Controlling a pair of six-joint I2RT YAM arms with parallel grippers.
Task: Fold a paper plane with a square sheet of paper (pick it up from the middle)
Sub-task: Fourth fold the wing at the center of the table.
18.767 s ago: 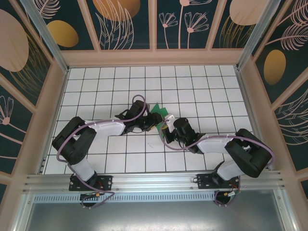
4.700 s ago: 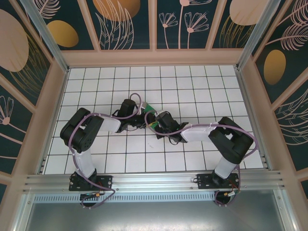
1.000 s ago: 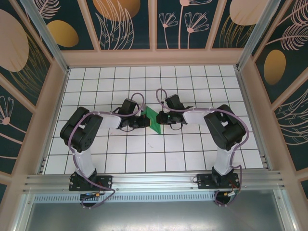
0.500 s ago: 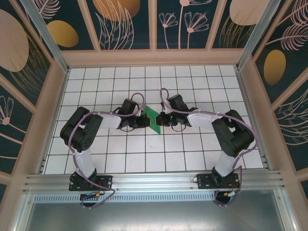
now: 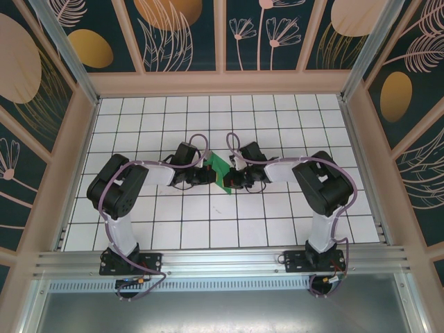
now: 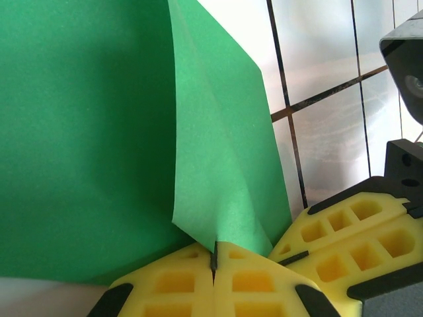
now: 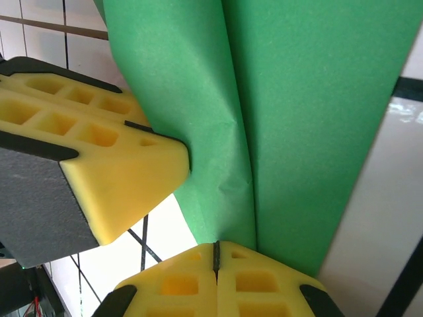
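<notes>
- The left gripper (image 5: pixel 211 174) sits at the left edge of the green sheet of paper (image 5: pixel 220 168). Its yellow fingers (image 6: pixel 178 281) are pressed together, pinching a folded flap of the sheet.
- The sheet is creased lengthwise into overlapping layers and is held between the two grippers.
- The right gripper (image 5: pixel 232 179) is at the sheet's right edge, jaws closed tight on the fold, just beside the left gripper's fingers.

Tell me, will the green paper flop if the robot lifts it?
Probably floppy: the paper bends in a soft curve where the left gripper pinches it. Likely very light, as it looks thin and the right gripper holds it by just an edge. It may crease easily; a fold line already runs down it.
</notes>
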